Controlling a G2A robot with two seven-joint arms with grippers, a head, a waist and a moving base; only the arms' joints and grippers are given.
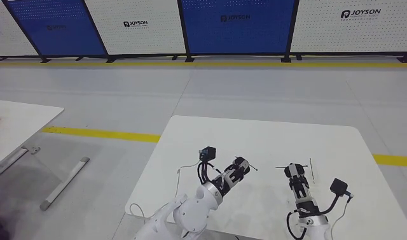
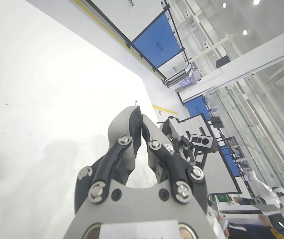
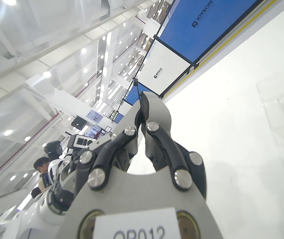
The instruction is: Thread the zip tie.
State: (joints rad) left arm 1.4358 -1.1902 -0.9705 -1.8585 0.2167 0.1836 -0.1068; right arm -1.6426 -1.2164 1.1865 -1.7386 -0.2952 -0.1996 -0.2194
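Black zip tie (image 3: pixel 137 89) pinched, right fingers (image 3: pixel 160 111) closed

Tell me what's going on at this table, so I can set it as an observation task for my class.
A two-armed robot is handling a zip tie over a white table. The right gripper has its fingers shut on the thin black tie, whose end pokes out beyond them. The left gripper is shut too, on a thin black strip. The grippers are apart, so no threading looks done yet.
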